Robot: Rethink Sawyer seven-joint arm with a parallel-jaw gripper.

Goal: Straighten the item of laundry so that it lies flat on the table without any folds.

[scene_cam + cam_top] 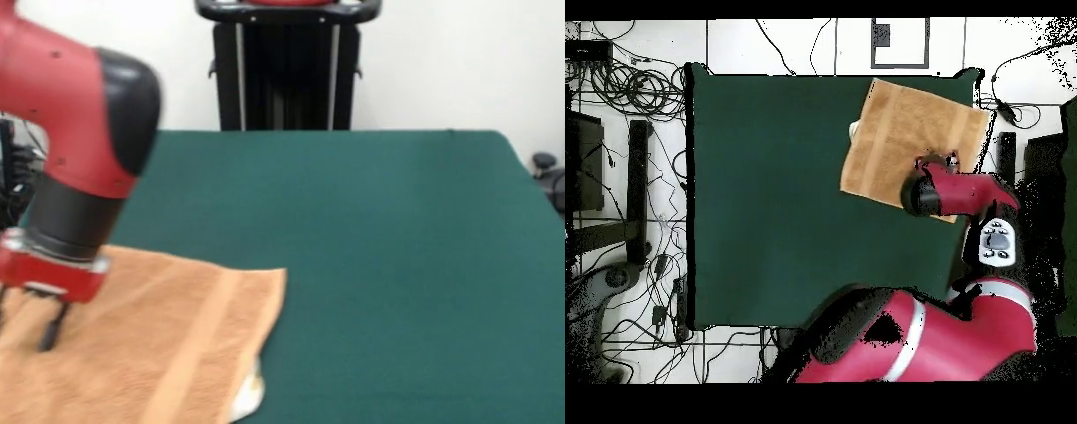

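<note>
1. You had the towel (905,140) spread on the worktop (785,200) in the top-right corner in the overhead view, close to two edges. It sat skewed to those edges, probably just from how it was dropped.
2. Most of it looked flat. Something white peeked from under one side, so I judged a small part there was still tucked under.
3. The pincer (31,320) hung low over the cloth near the opposite side, likely placed to pinch an edge and pull. Its fingers were apart.
</note>
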